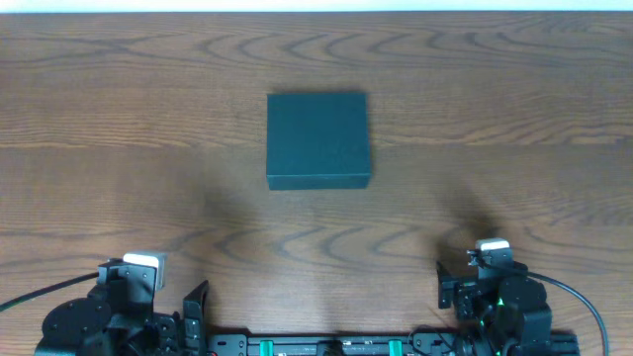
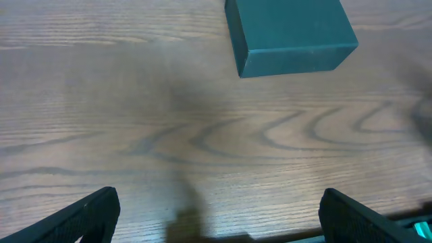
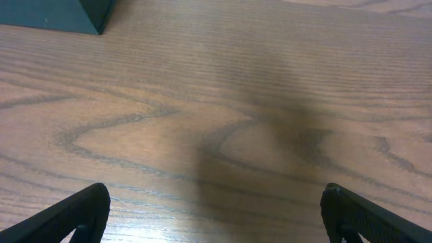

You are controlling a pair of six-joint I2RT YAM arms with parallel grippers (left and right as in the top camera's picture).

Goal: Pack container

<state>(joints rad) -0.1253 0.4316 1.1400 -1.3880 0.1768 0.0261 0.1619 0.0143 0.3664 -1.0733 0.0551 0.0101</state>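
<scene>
We see the matte dark teal-black square cardboard box [image 1: 318, 138] sitting shut on the brown wood-grain table [image 1: 109, 119], its flap lid lying flat on top. Our left gripper [image 2: 219, 212] has its two black fingers [image 2: 94, 212] spread wide with nothing between them. The box lies well ahead of them, off toward the right finger. Our right gripper [image 3: 217, 209] is likewise spread wide and empty, with only a corner of the box showing far ahead, beyond its left finger. No loose goods show anywhere on the table. We cannot tell what is inside the box, so we judge that either the packing is finished with the lid down or nothing has begun. Neither gripper touches the box.
</scene>
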